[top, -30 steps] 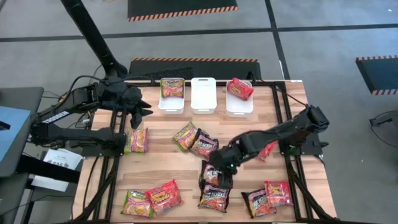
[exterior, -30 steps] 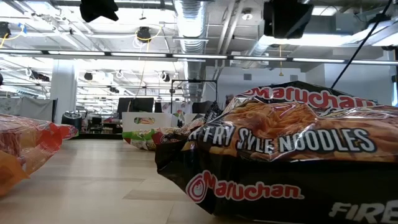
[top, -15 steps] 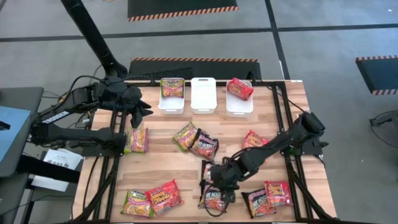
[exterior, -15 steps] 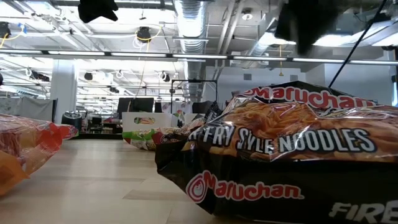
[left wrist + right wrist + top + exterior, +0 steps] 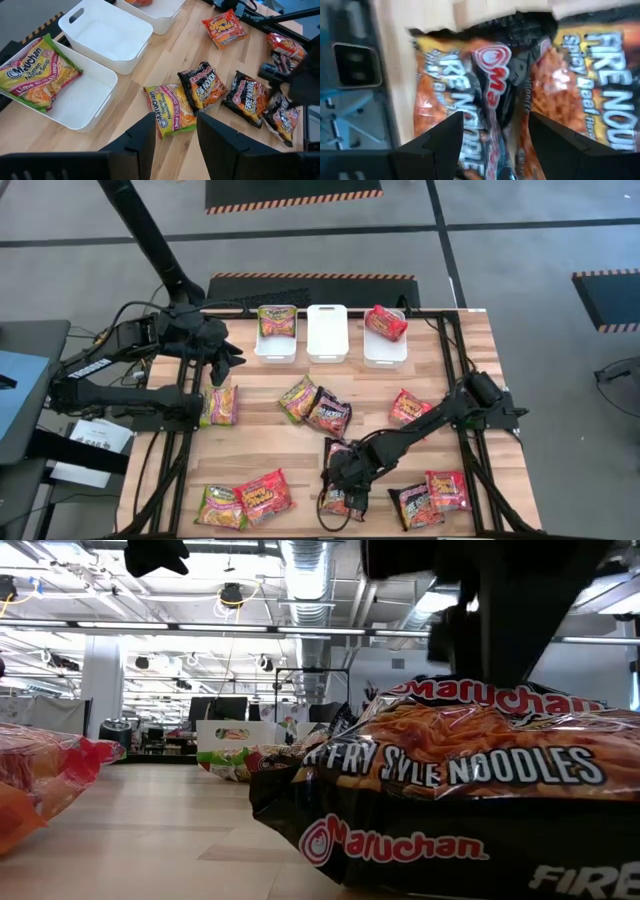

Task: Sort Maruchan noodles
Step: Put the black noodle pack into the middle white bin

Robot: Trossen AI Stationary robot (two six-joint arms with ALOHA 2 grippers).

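Note:
The Maruchan noodles lie scattered on the wooden table [image 5: 270, 445] as green, dark and red packets. My right gripper [image 5: 340, 483] stands open, pointing steeply down close over a dark packet [image 5: 341, 498] near the table's front edge; that packet [image 5: 485, 105] fills the right wrist view and looms in the low view [image 5: 450, 790]. I cannot tell whether the fingers touch it. My left gripper [image 5: 174, 142] waits open and raised at the table's far left [image 5: 225, 358], with nothing between its fingers. A green packet [image 5: 277, 321] lies in the left bin. A red packet [image 5: 386, 323] rests across the right bin.
Three white bins [image 5: 327, 332] line the far edge, the middle one holding nothing. A second dark packet [image 5: 340, 455] lies just beyond the right gripper. Red [image 5: 447, 489] and dark [image 5: 415, 505] packets sit to its right, green [image 5: 220, 505] and red [image 5: 265, 492] ones at front left.
My right gripper has gone down and toward the table's near edge, from over the middle dark packet to just above the dark packet by the front edge. It stays open. The arm's swing has uncovered a red packet at right centre.

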